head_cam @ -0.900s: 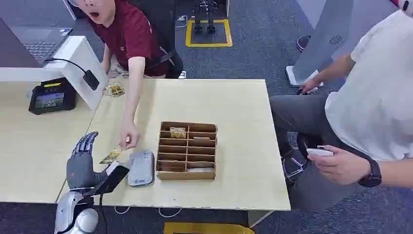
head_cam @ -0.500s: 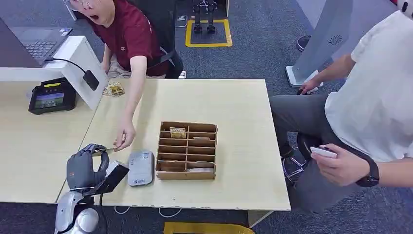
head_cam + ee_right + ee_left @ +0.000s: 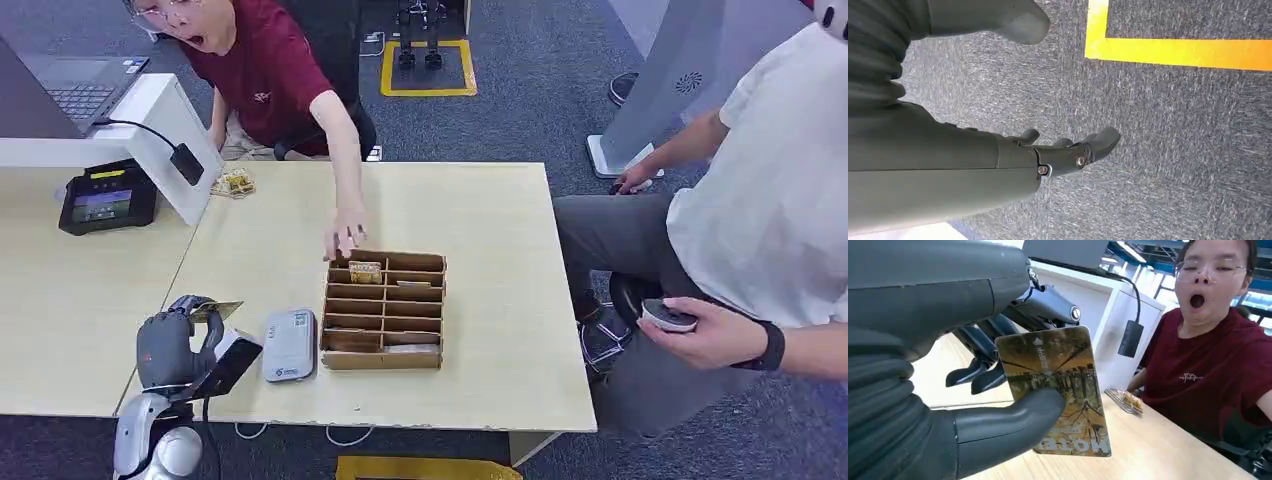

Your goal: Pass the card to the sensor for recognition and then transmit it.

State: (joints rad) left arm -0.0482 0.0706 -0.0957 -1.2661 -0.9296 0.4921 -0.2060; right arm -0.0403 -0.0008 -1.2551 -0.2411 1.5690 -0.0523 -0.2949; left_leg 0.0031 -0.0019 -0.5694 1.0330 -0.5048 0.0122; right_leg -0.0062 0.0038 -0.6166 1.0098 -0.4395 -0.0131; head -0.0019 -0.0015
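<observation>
One card [image 3: 1055, 390] is pinched between the thumb and fingers of the left hand [image 3: 178, 338], above the table's [image 3: 480, 210] near left corner. The right hand [image 3: 1013, 150] hangs over carpet, fingers apart, holding nothing. One grey sensor [image 3: 289, 345] lies just right of the left hand, beside one divided box [image 3: 385, 309]. Two people sit nearby; one person's hand [image 3: 344, 235] reaches the box's far edge. One terminal [image 3: 107, 196] stands far left.

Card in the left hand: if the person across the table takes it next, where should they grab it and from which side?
Take the card by its free long edge, coming in from the side away from the left hand. The thumb lies across one face and darker fingers back the other, leaving the outer half bare.
</observation>
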